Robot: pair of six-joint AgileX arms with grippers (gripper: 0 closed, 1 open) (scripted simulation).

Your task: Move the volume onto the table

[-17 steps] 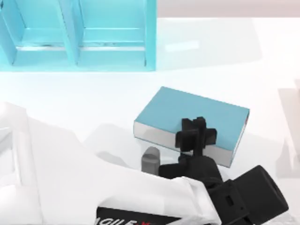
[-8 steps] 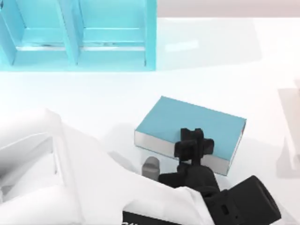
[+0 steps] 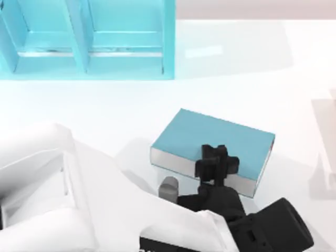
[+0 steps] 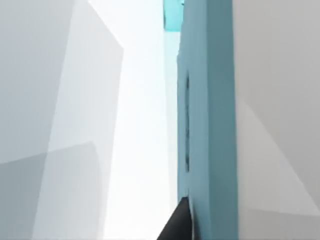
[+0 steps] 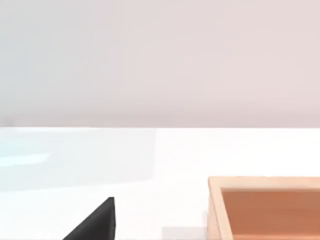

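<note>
In the lower centre of the top view, the volume (image 3: 210,144) is held flat by its near edge in the left end effector (image 3: 217,164), still above the tabletop (image 3: 105,110), clear of the teal shelf (image 3: 86,37), so that it cannot yet be released.

No readable text, label, brand, number or sign anywhere. Small red marks on volume (image 3: 215,144) spine edge too small to read. Lettering on left arm casing cut off, illegible.
</note>
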